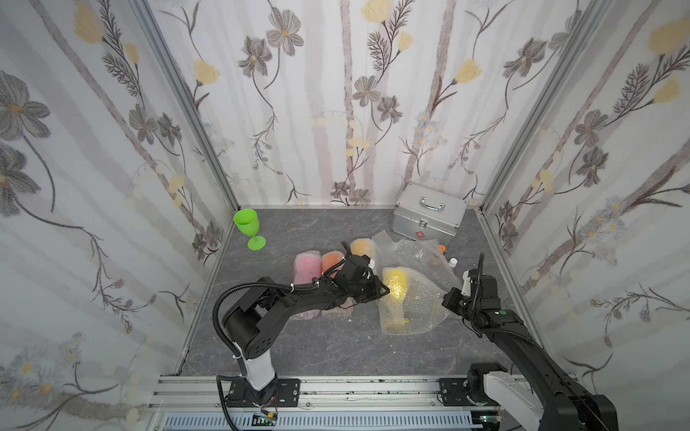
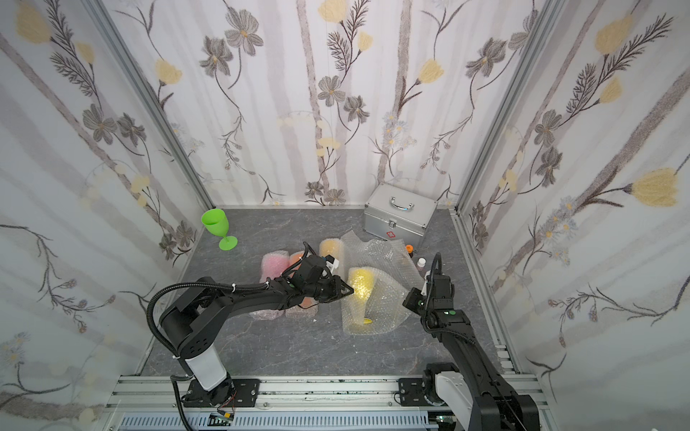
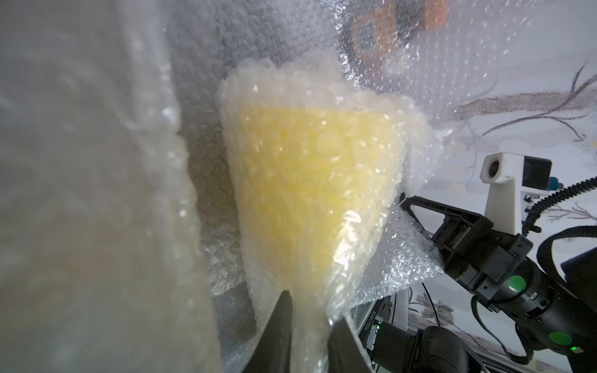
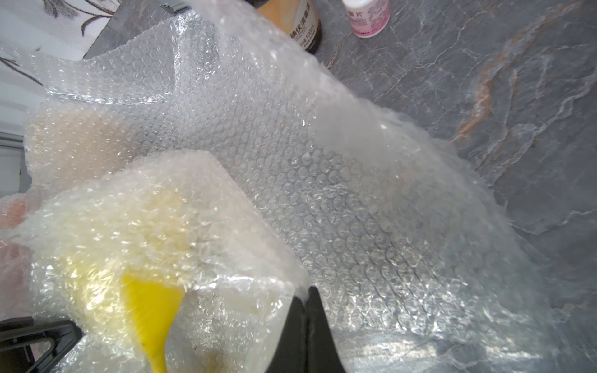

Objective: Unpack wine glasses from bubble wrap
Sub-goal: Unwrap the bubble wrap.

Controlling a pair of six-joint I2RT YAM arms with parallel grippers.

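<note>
A yellow wine glass [image 1: 395,284] lies on the table, half inside a loosened sheet of bubble wrap [image 1: 418,309]; its bare yellow foot [image 4: 151,310] pokes out. My left gripper [image 3: 310,310] is slightly open and opening, beside the wrapped bowl of this glass. My right gripper [image 4: 305,292] is shut on the sheet's edge, right of the glass in a top view [image 1: 446,298]. Pink [image 1: 308,266], orange [image 1: 332,260] and amber-yellow [image 1: 363,247] glasses lie rolled in wrap behind my left arm. A green wine glass [image 1: 249,227] stands bare at the back left.
A silver case [image 1: 429,216] stands at the back right. An empty, crinkled wrap sheet [image 1: 414,252] lies in front of it. Beside that are a brown orange-capped bottle [image 1: 442,247] and a small white bottle [image 1: 453,262]. Walls close in on three sides.
</note>
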